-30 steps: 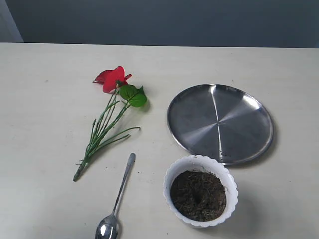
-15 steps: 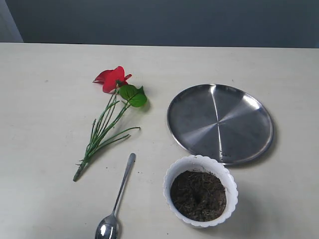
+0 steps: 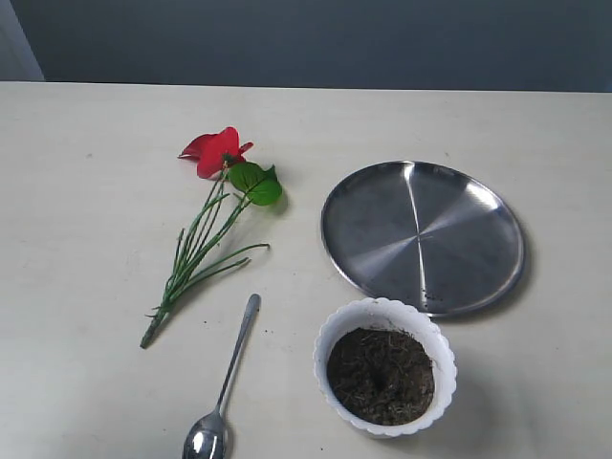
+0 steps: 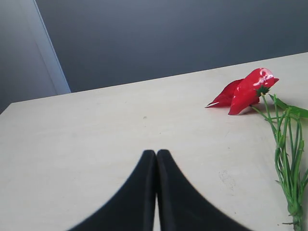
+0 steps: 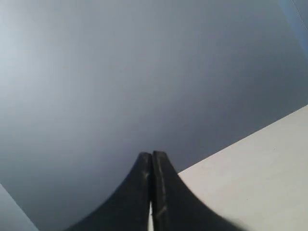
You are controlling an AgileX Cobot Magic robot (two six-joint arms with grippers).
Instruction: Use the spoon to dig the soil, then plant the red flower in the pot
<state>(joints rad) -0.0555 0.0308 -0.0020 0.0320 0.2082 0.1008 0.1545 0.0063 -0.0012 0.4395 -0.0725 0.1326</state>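
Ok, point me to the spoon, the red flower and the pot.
spoon (image 3: 236, 359): exterior view, midway along its handle.
red flower (image 3: 218, 151): exterior view, on the red bloom.
pot (image 3: 382, 311): exterior view, on the white scalloped rim's far side.

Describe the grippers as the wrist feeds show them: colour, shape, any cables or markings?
The left gripper has two matte black fingers, broad at the base and curving in to narrow rounded tips. The right gripper looks the same, with a faint pale sheen along its inner edges. No cables or markings show, and the arms themselves are out of every view.
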